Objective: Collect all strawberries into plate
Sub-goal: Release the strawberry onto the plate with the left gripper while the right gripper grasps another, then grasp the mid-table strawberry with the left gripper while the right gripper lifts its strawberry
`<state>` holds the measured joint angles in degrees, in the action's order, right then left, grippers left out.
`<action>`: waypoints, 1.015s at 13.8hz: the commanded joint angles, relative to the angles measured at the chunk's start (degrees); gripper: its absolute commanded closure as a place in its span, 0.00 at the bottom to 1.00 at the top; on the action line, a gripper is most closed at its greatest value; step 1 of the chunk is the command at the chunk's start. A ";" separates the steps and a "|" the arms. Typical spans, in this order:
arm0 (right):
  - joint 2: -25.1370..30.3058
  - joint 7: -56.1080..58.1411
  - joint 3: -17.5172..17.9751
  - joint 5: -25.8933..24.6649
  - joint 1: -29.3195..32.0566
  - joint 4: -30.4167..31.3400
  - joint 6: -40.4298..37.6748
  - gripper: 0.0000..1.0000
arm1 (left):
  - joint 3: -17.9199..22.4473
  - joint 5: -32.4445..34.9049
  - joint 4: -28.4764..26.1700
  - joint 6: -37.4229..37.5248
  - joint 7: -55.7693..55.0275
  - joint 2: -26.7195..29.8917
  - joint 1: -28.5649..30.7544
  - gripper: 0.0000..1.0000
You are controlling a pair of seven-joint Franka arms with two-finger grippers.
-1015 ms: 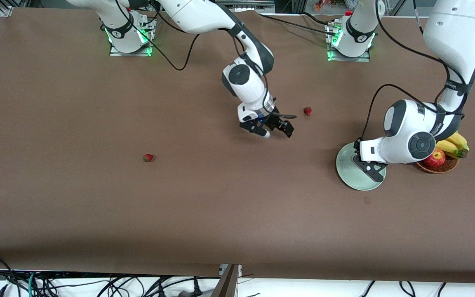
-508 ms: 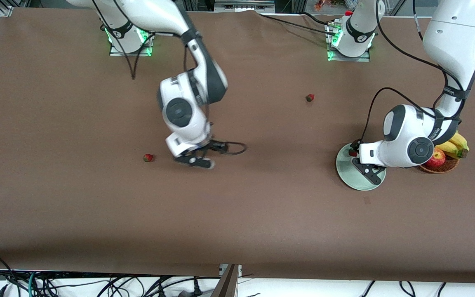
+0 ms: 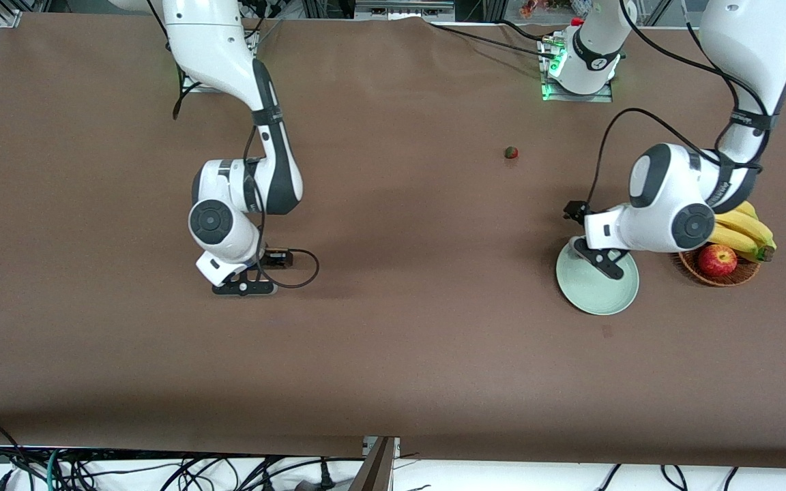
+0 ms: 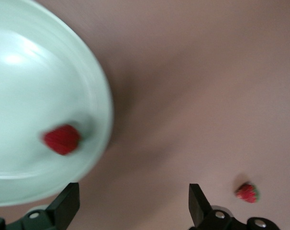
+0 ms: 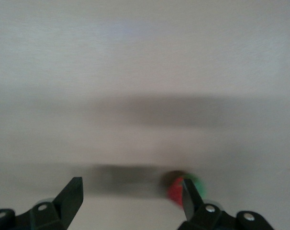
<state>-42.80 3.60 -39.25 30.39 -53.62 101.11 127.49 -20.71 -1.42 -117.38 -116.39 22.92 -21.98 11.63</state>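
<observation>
Front camera high over the bench (image 3: pixel 393 354), facing both arm bases along its upper edge, whole bench in frame, left wrist camera close above the plate (image 4: pixel 35 86), right wrist camera close to bare bench surface, plate shared by front and left wrist views

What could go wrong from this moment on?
The right hand is open with a strawberry against one finger rather than centred, so closing may knock it away. The left hand, open over the plate rim, may clip that rim as it goes for the loose strawberry.
</observation>
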 commanded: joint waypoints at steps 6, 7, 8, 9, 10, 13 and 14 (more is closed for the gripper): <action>0.35 11.78 0.49 10.02 4.40 2.95 1.44 0.21 | -12.51 -1.48 -16.64 -6.03 -33.80 4.85 -0.12 0.00; 0.00 11.78 0.66 11.26 4.14 3.13 1.71 0.22 | -13.47 -1.48 -18.31 -7.52 -35.99 4.67 -0.21 0.00; -0.09 11.78 0.84 11.79 3.96 3.65 1.71 0.24 | -14.61 -1.39 -20.24 -9.97 -38.45 4.50 -0.73 0.00; 0.08 11.78 1.71 11.97 3.96 4.35 1.97 0.30 | -15.41 -1.48 -21.74 -11.91 -40.65 4.32 -1.69 0.00; 0.35 11.78 1.89 11.97 3.88 5.06 2.15 0.39 | -15.41 -1.48 -22.71 -13.32 -42.41 4.06 -3.44 0.00; 0.87 12.92 1.81 11.88 3.79 4.98 1.36 0.99 | -15.50 -1.39 -24.12 -13.68 -44.89 3.70 -5.04 0.00; 1.14 11.96 1.81 11.88 3.53 4.63 1.27 1.00 | -15.50 -1.22 -24.65 -14.55 -44.89 3.27 -5.30 0.00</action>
<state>-42.99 14.55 -37.58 40.39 -49.24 104.56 128.63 -36.14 -1.51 -140.41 -129.42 -21.56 -19.38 6.69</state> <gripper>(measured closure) 0.617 0.000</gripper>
